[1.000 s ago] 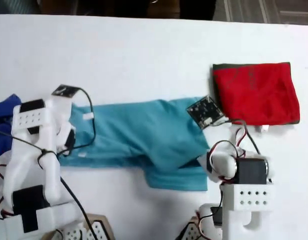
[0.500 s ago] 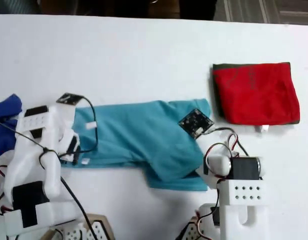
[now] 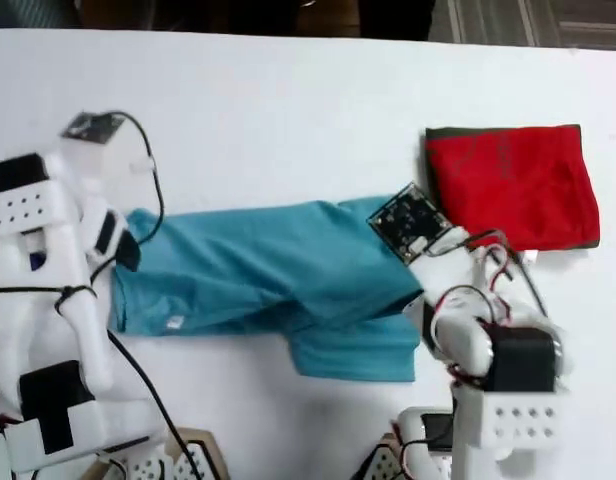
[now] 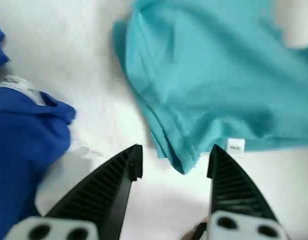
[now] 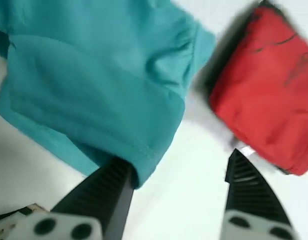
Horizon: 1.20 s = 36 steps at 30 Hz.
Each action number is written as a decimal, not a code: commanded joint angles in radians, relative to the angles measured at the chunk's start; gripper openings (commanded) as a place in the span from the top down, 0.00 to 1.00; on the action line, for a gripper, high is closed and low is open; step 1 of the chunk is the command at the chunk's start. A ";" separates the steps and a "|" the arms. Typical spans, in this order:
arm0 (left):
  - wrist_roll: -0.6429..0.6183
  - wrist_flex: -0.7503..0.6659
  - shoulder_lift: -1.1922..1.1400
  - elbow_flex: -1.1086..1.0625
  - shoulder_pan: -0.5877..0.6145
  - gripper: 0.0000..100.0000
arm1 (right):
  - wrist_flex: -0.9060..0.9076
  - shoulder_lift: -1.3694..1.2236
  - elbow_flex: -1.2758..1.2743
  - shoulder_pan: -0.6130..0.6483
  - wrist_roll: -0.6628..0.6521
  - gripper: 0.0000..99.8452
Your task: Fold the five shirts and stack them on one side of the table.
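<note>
Blue shirt (image 4: 24, 135): far left of the table (image 3: 288, 100), bunched in a heap beside the left arm. Not folded.
Left pincer (image 4: 176, 152): jaws wide apart, nothing in them. It hangs just over the left end of the teal shirt, with that shirt's corner showing in the gap between the tips.
Teal shirt (image 3: 268, 265): middle of the table, lying as a long band from left to right. It looks doubled over lengthwise, with a flap sticking out toward the arms at its right end. Judged part-folded, not finished.
Right pincer (image 5: 179, 160): jaws wide apart, empty. One finger sits just beside the hem of the teal flap, and the other is over bare table, toward the red shirt.
Red shirt (image 3: 513, 185): right side of the table, apart from the teal one. A neat folded square that marks the stack spot. A dark edge shows along its left and near sides; whether that is a second shirt beneath cannot be told.
Done: the red shirt is folded and placed.
Left: finish the teal folds and carry it onto the red one, then the blue heap. Three colours are counted out of five shirts.
</note>
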<state>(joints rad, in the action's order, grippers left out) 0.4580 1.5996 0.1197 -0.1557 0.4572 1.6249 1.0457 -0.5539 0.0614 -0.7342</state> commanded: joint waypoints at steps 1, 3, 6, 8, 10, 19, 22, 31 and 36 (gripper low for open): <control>0.003 0.011 0.002 0.074 0.003 0.77 | 0.061 0.012 0.143 -0.004 0.000 0.74; 0.003 0.011 0.002 0.070 -0.017 0.77 | 0.074 0.012 0.137 -0.004 0.000 0.74; -0.026 0.012 0.000 0.070 -0.046 0.77 | 0.074 0.012 0.040 -0.002 0.000 0.74; -0.063 0.006 0.000 0.070 -0.071 0.77 | 0.058 0.012 -0.061 0.015 0.000 0.74; -0.086 -0.006 -0.002 0.068 -0.109 0.77 | 0.031 0.012 -0.176 0.044 0.000 0.74; -0.144 -0.213 -0.224 -0.045 -0.236 0.77 | -0.225 0.012 -0.574 0.110 -0.025 0.74; -0.144 -0.206 -0.385 0.012 -0.226 0.77 | -0.222 0.012 -0.588 0.064 -0.112 0.74; -0.146 -0.129 -0.606 0.194 -0.175 0.77 | -0.007 0.021 -0.361 -0.013 -0.252 0.74; -0.198 -0.109 -0.675 0.272 -0.175 0.77 | 0.116 0.018 -0.184 0.039 -0.244 0.74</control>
<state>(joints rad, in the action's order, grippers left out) 0.2984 1.4830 -0.5355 0.0499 0.2685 1.6863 1.0457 -0.8439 0.0736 -0.9720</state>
